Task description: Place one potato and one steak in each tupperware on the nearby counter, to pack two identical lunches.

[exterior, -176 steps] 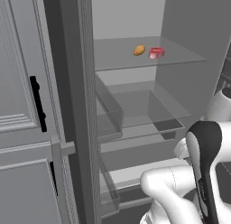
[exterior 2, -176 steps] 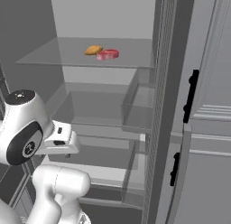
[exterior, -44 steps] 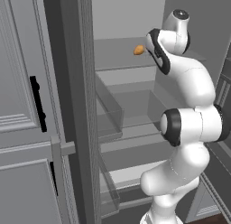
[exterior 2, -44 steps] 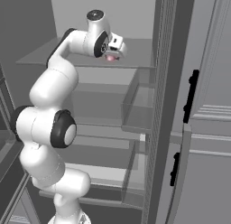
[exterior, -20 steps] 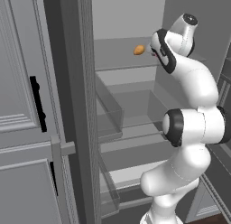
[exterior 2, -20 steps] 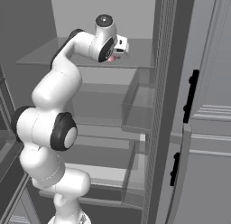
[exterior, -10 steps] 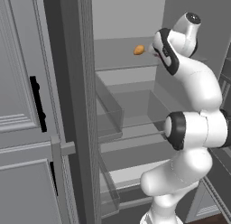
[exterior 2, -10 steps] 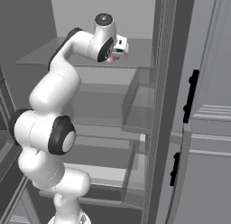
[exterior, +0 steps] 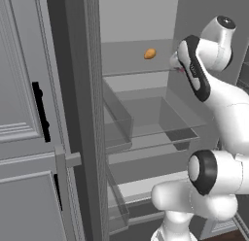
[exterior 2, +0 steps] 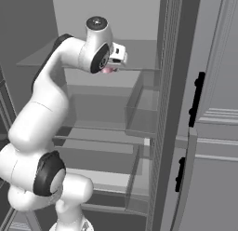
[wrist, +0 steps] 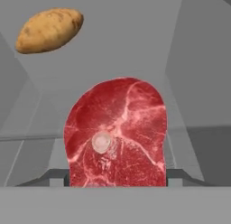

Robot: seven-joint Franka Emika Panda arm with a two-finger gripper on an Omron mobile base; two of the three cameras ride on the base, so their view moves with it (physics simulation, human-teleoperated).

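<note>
Compared with the frame from about nine seconds back, the white arm, which then sat folded low in front of the open fridge, is now stretched up to the top glass shelf (exterior: 131, 70), and the flat red-pink marbled steak (wrist: 116, 133) that lay beside the potato on that shelf now is roughly flat below the hand, its broad face toward the hand camera. Over the last second the end effector (exterior 2: 111, 67) has narrowed. In the hand view the steak lies between the two dark finger tips (wrist: 58, 177), whose pads flank its lower edges, so the end effector appears clamped on the steak; in the right base view a pink sliver shows just below the hand. The small orange-tan oval potato (exterior: 150, 54) sits where it did, toward the back of the shelf, apart from the steak.

Count: one potato, one red-pink steak, one end effector. Below the top shelf the left base view shows one clear drawer (exterior: 160, 119) and further shelves beneath. Two black handles (exterior 2: 197, 98) show on the grey door in the right base view.
</note>
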